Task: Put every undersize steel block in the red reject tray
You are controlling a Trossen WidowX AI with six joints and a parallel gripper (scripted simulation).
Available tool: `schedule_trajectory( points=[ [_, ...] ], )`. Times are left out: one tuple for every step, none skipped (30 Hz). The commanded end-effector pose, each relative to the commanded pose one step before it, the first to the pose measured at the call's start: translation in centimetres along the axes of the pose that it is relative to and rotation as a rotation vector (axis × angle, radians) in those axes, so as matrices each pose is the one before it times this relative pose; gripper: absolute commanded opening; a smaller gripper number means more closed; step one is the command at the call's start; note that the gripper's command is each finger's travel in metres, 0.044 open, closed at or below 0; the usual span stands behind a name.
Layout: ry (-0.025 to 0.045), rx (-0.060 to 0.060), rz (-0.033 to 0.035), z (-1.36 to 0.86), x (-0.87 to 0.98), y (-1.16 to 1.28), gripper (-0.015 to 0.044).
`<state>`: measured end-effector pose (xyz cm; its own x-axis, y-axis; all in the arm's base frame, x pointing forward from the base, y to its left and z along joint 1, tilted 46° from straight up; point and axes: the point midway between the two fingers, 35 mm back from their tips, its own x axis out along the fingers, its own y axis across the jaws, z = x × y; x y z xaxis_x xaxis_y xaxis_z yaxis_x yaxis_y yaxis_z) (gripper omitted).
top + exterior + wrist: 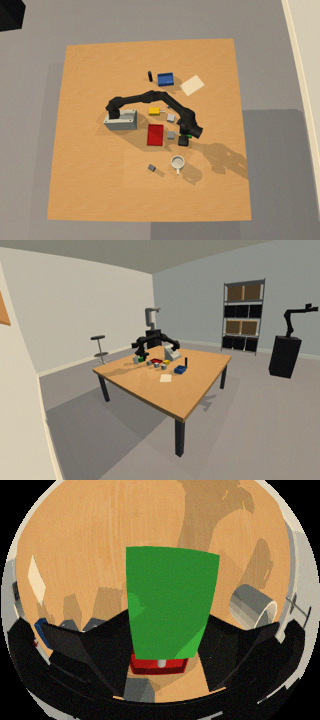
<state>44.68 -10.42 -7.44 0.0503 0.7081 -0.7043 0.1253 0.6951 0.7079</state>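
From the top, the jaws [184, 134] [145, 357] stand about half open around the handle of the green GO gauge [189, 136] [140, 359] [170, 600]; its pin [176, 133] [161, 663] points at the nearest steel block [170, 135] [149, 363] [139, 689], with some of the pin showing outside, so a full slide is not shown; whether the tip touches or has entered is unclear. The middle block [170, 118] [156, 365] [94, 624] lies farther from the jaws, and the far block [169, 106] [163, 366] [67, 625] is partly hidden by the arm; the red reject tray [155, 139] [156, 361] [157, 670], beyond the nearest block from the jaws, has no block in it.

From outside, all three blocks sit on the bench [103, 180] [165, 397] [105, 535], apart from the tray; the gauge is at the jaws, near the mug [177, 162] [135, 359] [250, 605].

At the wrist, the handle fills the gap between the jaws; the bore is out of sight. Gauging seems under way at the nearest block; no verdict can be read for any block; rejecting whatever proves undersize, setting the gauge down and withdrawing the jaws remain.
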Motion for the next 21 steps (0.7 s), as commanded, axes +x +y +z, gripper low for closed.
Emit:
schedule_trajectory(
  points=[
    [0.00073, -0.0313, -0.00119, 0.27, 0.606, 0.273, 0.0],
    [0.00001, -0.0015, 0.00019, -0.026, 0.251, 0.025, 0.0],
    [0.00001, -0.0006, 0.00007, -0.01, 0.093, 0.009, 0.0],
    [0.0, 0.0, 0.0, 0.0, 0.0, 0.0, 0.0],
    [0.0, 0.0, 0.0, 0.0, 0.0, 0.0, 0.0],
    [-0.00001, 0.0008, 0.00007, 0.028, 0.161, -0.006, 0.0],
    [-0.00001, 0.0017, 0.00017, 0.058, 0.344, -0.013, 0.0],
    [0.0, 0.0011, 0.00012, 0.036, 0.221, -0.008, 0.0],
    [0.0, 0.0, 0.0, 0.0, 0.0, 0.0, 0.0],
    [0.0, 0.0, 0.0, 0.0, 0.0, 0.0, 0.0],
    [-0.00001, 0.0001, 0.00006, 0.027, 0.151, 0.012, 0.0],
    [-0.00002, 0.0001, 0.00015, 0.056, 0.319, 0.026, 0.0],
    [-0.00001, 0.0001, 0.00011, 0.035, 0.208, 0.018, 0.0],
    [0.0, 0.0, 0.0, 0.0, 0.0, 0.0, 0.0],
    [0.0, 0.0, 0.0, 0.0, 0.0, 0.0, 0.0],
    [0.0, 0.0, 0.0, 0.0, 0.0, 0.0, 0.0],
    [-0.00001, -0.0002, 0.00006, 0.022, 0.156, -0.005, 0.0],
    [-0.00003, -0.0005, 0.00013, 0.045, 0.331, -0.009, 0.0],
    [-0.00001, -0.0003, 0.0001, 0.028, 0.215, -0.006, 0.0],
    [0.0, 0.0, 0.0, 0.0, 0.0, 0.0, 0.0],
    [0.0, 0.0, 0.0, 0.0, 0.0, 0.0, 0.0]
  ],
)
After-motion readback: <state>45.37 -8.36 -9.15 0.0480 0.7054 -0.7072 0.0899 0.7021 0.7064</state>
